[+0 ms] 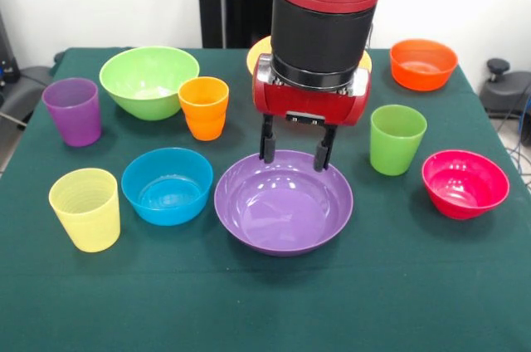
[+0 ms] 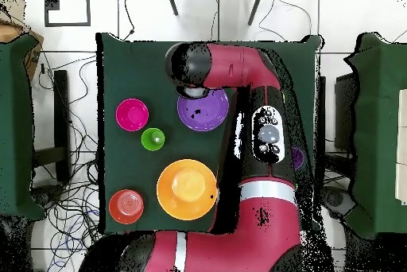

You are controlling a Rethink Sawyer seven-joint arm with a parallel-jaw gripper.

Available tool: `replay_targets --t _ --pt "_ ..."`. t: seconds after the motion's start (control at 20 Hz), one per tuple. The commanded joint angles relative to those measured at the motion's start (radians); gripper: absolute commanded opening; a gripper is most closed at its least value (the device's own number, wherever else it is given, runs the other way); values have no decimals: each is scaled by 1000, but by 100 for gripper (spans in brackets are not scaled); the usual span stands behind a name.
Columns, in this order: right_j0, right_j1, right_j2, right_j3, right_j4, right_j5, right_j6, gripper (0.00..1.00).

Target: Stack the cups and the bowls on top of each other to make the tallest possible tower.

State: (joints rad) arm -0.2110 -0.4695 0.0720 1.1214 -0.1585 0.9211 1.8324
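I have the gripper [image 1: 297, 150] hanging over the near rim of the purple bowl [image 1: 284, 207], and its two black fingers [image 1: 267, 143] stand apart with nothing between them; the tips sit well above the rim and do not touch the plastic. The purple bowl sits near the front middle of the green-covered bench [image 1: 249, 302], upright and empty.

To its left from my front camera I see the blue bowl [image 1: 167, 185] just beside it, then the pale yellow cup [image 1: 85, 208] at the front left. Behind those stand the purple cup [image 1: 73, 111], the light green bowl [image 1: 149, 80] and the orange cup [image 1: 204, 107], the orange cup close against the green bowl's right side. To the right of the purple bowl I see the green cup [image 1: 397, 139] and the pink-red bowl [image 1: 465, 183], with the orange-red bowl [image 1: 423, 64] at the far right corner.

The large orange-yellow bowl [image 2: 187, 189] is mostly hidden behind the arm in the front camera; from above it sits alone on the cloth. Nothing is stacked: every piece stands separately on the bench.
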Motion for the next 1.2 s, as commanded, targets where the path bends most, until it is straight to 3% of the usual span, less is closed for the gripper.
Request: replay_targets --t 0.05,0.9,1.2 --pt "15 4 78 -4 -1 92 -37 100" --pt "24 -28 70 28 -4 116 -39 100" --pt "49 -34 51 53 -11 76 5 100"
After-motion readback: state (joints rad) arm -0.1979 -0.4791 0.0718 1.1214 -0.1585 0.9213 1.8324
